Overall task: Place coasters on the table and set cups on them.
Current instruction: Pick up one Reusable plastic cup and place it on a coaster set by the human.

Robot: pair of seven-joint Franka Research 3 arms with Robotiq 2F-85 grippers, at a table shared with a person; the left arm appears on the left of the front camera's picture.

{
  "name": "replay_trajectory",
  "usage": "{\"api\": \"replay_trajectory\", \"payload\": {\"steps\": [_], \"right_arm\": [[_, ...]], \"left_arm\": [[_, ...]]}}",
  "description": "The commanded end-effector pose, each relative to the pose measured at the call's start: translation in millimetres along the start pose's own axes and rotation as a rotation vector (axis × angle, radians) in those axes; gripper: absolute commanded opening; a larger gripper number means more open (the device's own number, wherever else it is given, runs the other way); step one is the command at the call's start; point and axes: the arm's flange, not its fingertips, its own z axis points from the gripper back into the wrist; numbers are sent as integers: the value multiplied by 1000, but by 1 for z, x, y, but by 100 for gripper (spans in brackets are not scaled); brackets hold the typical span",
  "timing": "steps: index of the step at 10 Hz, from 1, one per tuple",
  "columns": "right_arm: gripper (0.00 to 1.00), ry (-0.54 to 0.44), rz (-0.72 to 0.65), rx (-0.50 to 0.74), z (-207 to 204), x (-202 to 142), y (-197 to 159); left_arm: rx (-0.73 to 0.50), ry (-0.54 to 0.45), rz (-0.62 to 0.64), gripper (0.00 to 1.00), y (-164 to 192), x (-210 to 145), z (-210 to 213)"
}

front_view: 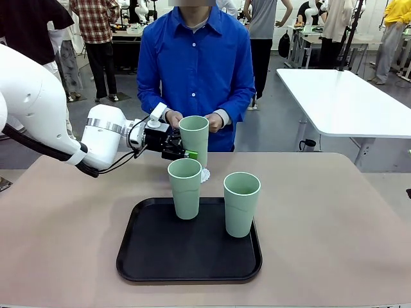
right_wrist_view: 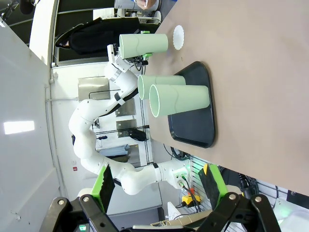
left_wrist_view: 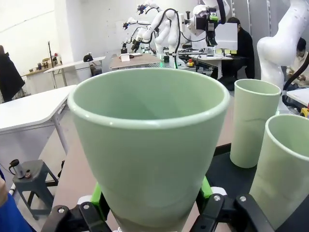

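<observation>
My left gripper (front_view: 182, 153) is shut on a pale green cup (front_view: 194, 137), held upright by its lower part just beyond the black tray (front_view: 154, 256). In the left wrist view the cup (left_wrist_view: 149, 135) sits between the green pads (left_wrist_view: 98, 195) of my left gripper (left_wrist_view: 150, 205). A white lacy coaster (front_view: 205, 174) lies on the tan table (front_view: 334, 212) under or right beside that cup; its base is hidden, so contact cannot be told. Two more cups (front_view: 185, 188) (front_view: 241, 203) stand on the tray. My right gripper (right_wrist_view: 159, 186) is open and holds nothing, far from the cups (right_wrist_view: 178, 99).
A person in a blue shirt stands at the far edge, both hands (front_view: 213, 122) close behind the held cup. A white table (front_view: 340, 96) stands at the back right. Bare tabletop lies left and right of the tray.
</observation>
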Motion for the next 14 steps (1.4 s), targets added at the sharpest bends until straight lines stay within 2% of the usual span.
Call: {"api": "replay_trajectory", "payload": {"steps": [1,6,14], "right_arm": [[100,-3,2,18,0,2,0],[100,-3,2,18,0,2,0],[100,-3,2,18,0,2,0]], "left_arm": [[-20,15,11,85,13,-6,-7],[1,27,67,85,24,-28,-8],[5,28,115,85,21,-48,-7]]}}
